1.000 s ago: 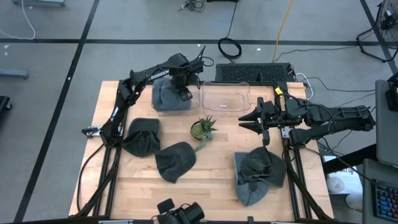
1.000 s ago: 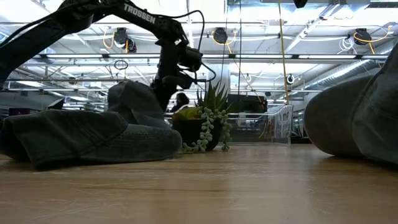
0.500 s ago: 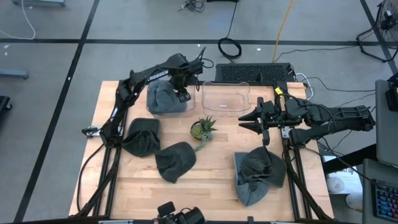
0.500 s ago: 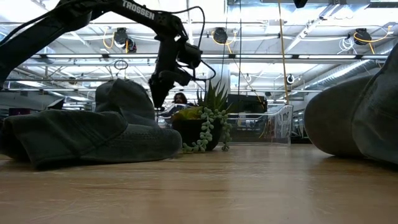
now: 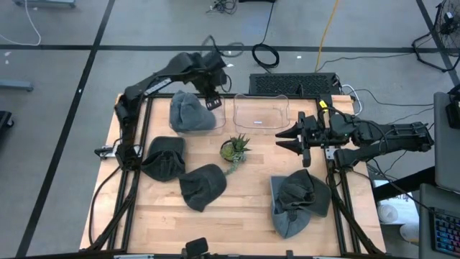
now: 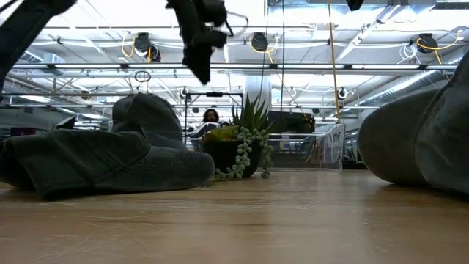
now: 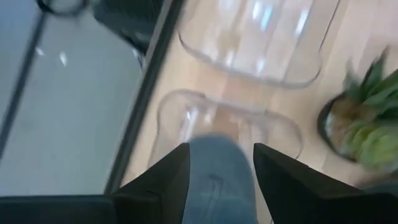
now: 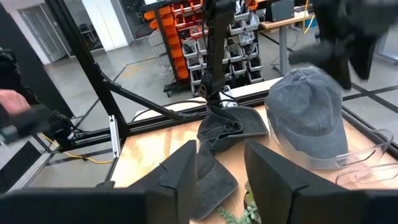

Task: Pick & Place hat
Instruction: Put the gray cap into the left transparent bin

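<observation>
The left gripper (image 5: 213, 101), fingers apart and empty, had lifted away from the grey hat (image 5: 191, 111) now resting in the clear bin (image 5: 218, 124) at the table's far edge, so that placement looked finished.

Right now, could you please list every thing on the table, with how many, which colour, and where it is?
hats: five, dark grey; one sits in the left clear bin, two lie at the left side, two at the front right.
clear bins: two, transparent, back middle; the right one holds nothing.
succulent plant: one, green, dark pot, table centre.
left gripper: open, raised above the hat in the bin.
right gripper: open, right of the plant, holding nothing.
</observation>
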